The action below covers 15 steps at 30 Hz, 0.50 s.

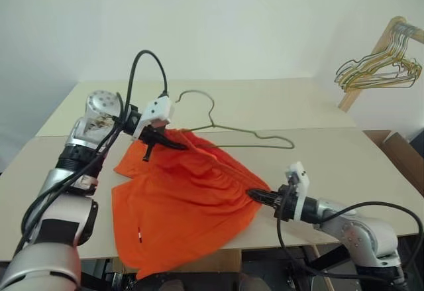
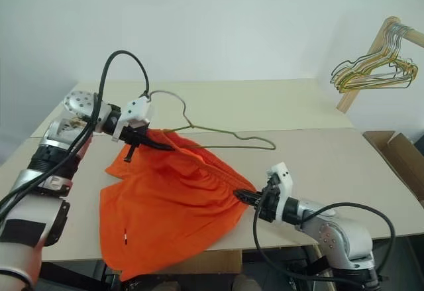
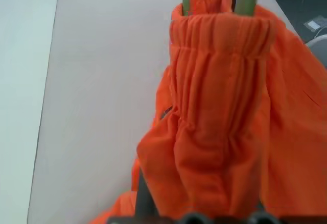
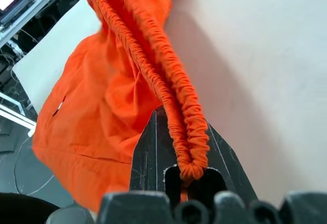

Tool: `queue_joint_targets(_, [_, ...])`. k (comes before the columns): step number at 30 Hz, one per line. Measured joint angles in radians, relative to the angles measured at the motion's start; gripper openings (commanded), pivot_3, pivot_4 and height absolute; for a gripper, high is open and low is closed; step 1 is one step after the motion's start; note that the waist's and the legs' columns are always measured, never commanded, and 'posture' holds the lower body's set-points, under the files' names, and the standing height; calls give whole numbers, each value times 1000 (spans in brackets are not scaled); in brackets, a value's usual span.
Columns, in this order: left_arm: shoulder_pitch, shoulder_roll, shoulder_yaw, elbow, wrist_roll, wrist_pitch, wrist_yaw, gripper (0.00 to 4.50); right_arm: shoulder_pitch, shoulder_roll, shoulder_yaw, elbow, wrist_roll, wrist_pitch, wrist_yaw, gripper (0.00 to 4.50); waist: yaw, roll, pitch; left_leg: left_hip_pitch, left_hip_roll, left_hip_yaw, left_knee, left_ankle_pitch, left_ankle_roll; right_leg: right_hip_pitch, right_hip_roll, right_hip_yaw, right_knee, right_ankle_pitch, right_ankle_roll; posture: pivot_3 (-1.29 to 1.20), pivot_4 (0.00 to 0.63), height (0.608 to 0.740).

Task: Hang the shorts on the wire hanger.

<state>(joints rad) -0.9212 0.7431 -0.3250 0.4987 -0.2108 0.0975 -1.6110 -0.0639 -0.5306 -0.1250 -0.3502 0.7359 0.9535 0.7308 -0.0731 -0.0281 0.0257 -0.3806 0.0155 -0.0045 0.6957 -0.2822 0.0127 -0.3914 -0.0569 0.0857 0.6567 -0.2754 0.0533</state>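
Pale bench [image 1: 344, 152] carries shorts [image 1: 179, 205], with hanger [image 1: 255, 137] just behind them. Left claw [image 1: 173, 145] and right claw [image 1: 257, 196] both pinch the waistband, stretched between. Judgement: keep tension even; guide the opening over the hanger's arm.

The room is bright, with soft, even light and no glare. The shorts [image 1: 179, 198] glow strong orange and throw only a faint shadow on the pale table [image 1: 344, 152]. Up close, the left wrist view looks a bit blurry. The head views look sharp.
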Motion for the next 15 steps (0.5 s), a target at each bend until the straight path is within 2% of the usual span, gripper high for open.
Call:
queue_joint_targets(3, [48,100,-96,-55,-71,-52,0,0,5,-78,-25,5,23,-9,57,20,3,0,0,0,0,-2,0,0,0,0,0,0,0,0,0,-66,0,740])
queue_joint_targets(5, [52,131,-133,-74,-98,-81,0,0,5,-131,-27,12,34,-15,106,20,9,0,0,1,0,-1,0,0,0,1,-1,-1,0,0,0,-64,0,740])
queue_joint_targets(10, [50,128,-134,-61,-91,-112,0,0,-14,-222,-28,33,42,-41,193,20,22,0,0,2,0,5,0,0,0,2,0,-1,-1,0,0,-57,0,740])
queue_joint_targets(15, [47,83,-127,-28,-50,-105,6,0,-30,-278,-28,59,41,-64,244,20,28,0,0,1,-1,5,0,0,0,2,0,-1,-2,0,1,-56,0,740])
